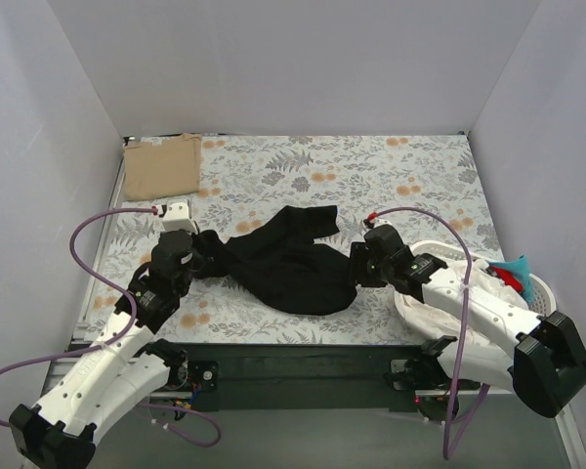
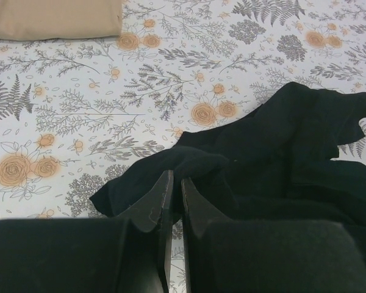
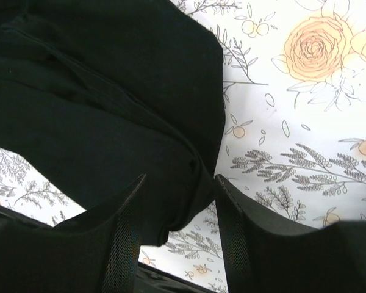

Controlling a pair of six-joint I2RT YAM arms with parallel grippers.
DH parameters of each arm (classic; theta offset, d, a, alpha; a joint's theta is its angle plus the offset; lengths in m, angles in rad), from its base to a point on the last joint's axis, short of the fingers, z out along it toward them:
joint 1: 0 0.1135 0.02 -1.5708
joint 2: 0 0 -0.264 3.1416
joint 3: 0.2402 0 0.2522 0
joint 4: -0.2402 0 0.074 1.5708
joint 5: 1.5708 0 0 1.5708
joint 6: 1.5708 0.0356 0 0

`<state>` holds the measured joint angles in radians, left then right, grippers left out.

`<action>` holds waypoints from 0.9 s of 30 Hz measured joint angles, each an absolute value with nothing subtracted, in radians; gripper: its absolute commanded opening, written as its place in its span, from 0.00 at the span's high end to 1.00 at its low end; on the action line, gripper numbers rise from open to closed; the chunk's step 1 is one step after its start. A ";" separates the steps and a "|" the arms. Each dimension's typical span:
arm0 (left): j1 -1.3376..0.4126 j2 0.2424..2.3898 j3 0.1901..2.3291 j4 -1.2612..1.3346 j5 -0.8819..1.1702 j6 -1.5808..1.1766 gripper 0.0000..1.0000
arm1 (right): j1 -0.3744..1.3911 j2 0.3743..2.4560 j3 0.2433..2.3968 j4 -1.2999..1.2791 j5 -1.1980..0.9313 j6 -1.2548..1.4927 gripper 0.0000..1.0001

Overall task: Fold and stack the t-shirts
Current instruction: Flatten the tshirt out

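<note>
The black t-shirt [image 1: 288, 264] lies crumpled in the middle of the floral cloth, stretched between both arms. At its left end my left gripper [image 1: 211, 258] has its jaws pressed together on a bunched fold of the black t-shirt [image 2: 280, 152], with the left gripper [image 2: 175, 177] raised well above the cloth. At the right end my right gripper [image 1: 356, 266] is open. In the right wrist view a rolled edge of the black t-shirt [image 3: 97, 91] hangs between the spread fingers of the right gripper [image 3: 180, 180], clear of the right finger. A folded tan t-shirt [image 1: 163, 166] [image 2: 49, 18] rests at the far left corner.
The grey-and-orange floral cloth [image 1: 391, 176] covers the table. A white basket [image 1: 542, 288] at the right edge holds white fabric [image 1: 425, 313] and a teal and red item [image 1: 516, 269]. White walls close in the left, back and right sides.
</note>
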<state>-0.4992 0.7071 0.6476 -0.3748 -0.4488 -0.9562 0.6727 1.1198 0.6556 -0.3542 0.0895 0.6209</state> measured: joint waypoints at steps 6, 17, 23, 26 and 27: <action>-0.499 0.707 0.648 -0.372 -0.447 -0.953 1.00 | 0.673 1.194 0.656 -0.304 0.089 0.597 0.51; -0.499 0.712 0.648 -0.368 -0.444 -0.953 1.00 | 0.673 1.211 0.660 -0.286 0.083 0.574 0.58; -0.499 0.717 0.648 -0.365 -0.442 -0.953 1.00 | 0.673 1.199 0.667 -0.282 0.083 0.569 0.66; -0.499 0.717 0.648 -0.365 -0.440 -0.952 1.00 | 0.673 1.197 0.667 -0.282 0.083 0.568 0.73; -0.499 0.717 0.648 -0.366 -0.439 -0.952 1.00 | 0.673 1.197 0.667 -0.282 0.083 0.567 0.73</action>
<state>-0.4992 0.7174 0.6476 -0.3656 -0.4389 -0.9524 0.6727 1.1973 0.6674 -0.2821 0.0826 0.5674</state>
